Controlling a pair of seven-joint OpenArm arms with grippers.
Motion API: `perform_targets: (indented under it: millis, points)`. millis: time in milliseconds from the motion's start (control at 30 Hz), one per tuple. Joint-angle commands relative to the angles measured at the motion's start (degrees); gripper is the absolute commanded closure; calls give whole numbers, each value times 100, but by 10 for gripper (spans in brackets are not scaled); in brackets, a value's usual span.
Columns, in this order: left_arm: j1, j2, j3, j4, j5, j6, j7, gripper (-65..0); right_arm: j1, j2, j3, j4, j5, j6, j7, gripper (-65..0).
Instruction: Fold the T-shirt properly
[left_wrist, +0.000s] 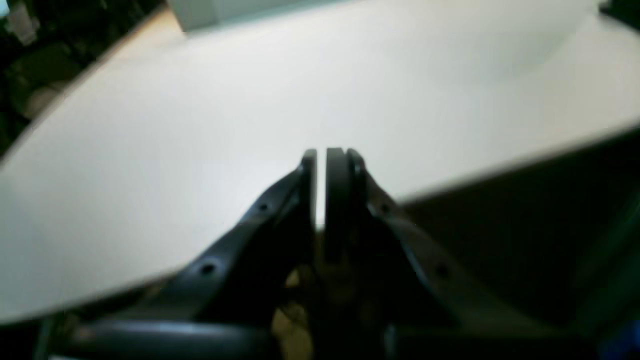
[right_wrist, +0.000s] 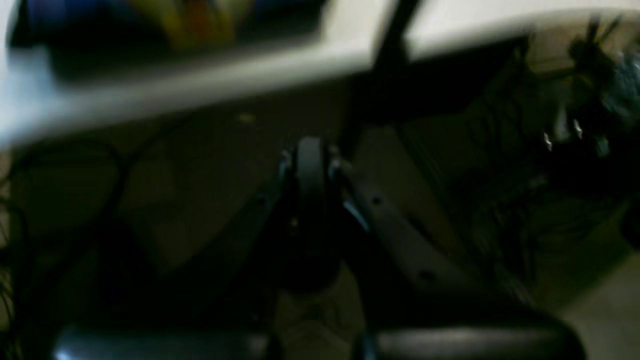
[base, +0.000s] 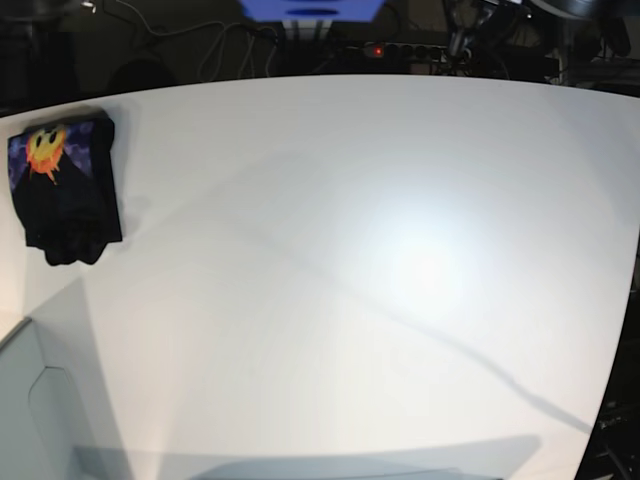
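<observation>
The left gripper hangs with its black jaws drawn nearly together, a thin bright slit between the tips and nothing held; its fingers are flat, matte and hard-edged, carried on angled black struts dotted with screw holes. Beyond them the white table spreads smooth and bare, with a faint sheen, its near edge cutting across the frame. The right gripper is pressed fully closed and empty, hanging off the table's edge above a dim floor with cables; that view is badly blurred, so little more can be read there, though a smear of yellow and orange at the top left is probably the shirt's print.

From the base view, the T-shirt lies at the far left of the tabletop, close to the left edge, well apart from both grippers. It is a compact, roughly rectangular black bundle, already folded small, with the orange-yellow sun print and purple showing on its far end and soft rounded lumps along its near end.

As cloth it should be light, limp and easily creased, sliding readily on the slick surface; layers may slip apart if only the top one is pinched. A sound hold would be on a folded edge or corner, taking all layers together. The task appears close to finished.
</observation>
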Motion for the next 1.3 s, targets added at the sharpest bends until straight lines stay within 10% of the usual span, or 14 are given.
perform_targets:
  millis: [0, 233, 500, 900, 1100, 1267]
  points:
    - [108, -117, 17, -197, -102, 24, -167, -30, -54, 175, 8, -371, -121, 0, 382, 0]
    - [-314, -724, 949, -2940, -102, 24, -158, -30, 790, 1090, -871, -4248, -992, 0, 1437, 0]
    - [-2133, -1023, 1898, -6716, -67, 24, 53, -30, 1652, 1178, -2638, -5373, -2126, 0, -506, 0]
    - [-3127, -539, 2048, -5990, -110, 24, 5644, -30, 2865, 791, -3095, -5373, -2134, -26, -4128, -44]
    - [-3610, -161, 1371, -5902, -735, 24, 6505, -31, 3278, 518, -3078, -5373, -2134, -35, -4550, -218]
    - [-4032, -64, 1002, -5902, -1245, 24, 6971, -31, 3621, 351, -3095, -5373, -2134, -35, -4550, -184]
